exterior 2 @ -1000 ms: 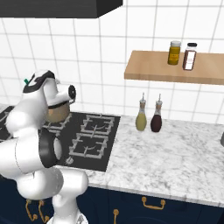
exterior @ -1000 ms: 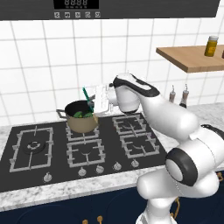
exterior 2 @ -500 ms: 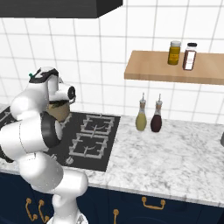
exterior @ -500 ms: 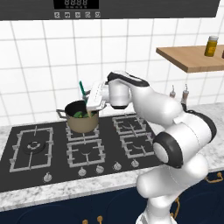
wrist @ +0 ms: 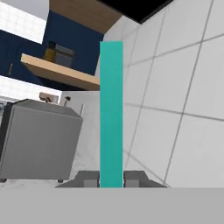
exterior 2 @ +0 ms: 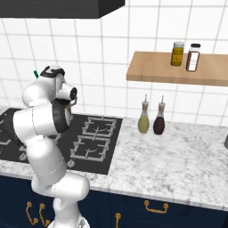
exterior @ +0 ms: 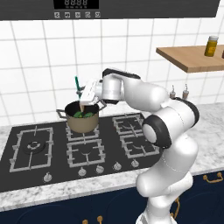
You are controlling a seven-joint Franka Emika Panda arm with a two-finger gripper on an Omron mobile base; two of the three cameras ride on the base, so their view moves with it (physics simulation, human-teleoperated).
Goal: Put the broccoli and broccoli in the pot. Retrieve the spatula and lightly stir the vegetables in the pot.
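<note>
Spatula in pot
Jaws grip teal handle; blade dips among broccoli, handle leaning toward 11 o'clock.

Hidden and cut-off parts at the stove

In the right base view the arm's own body covers the pot. In the left base view the spatula blade dips behind the pot rim, and the broccoli florets merge into one green patch, too small to separate.
</note>
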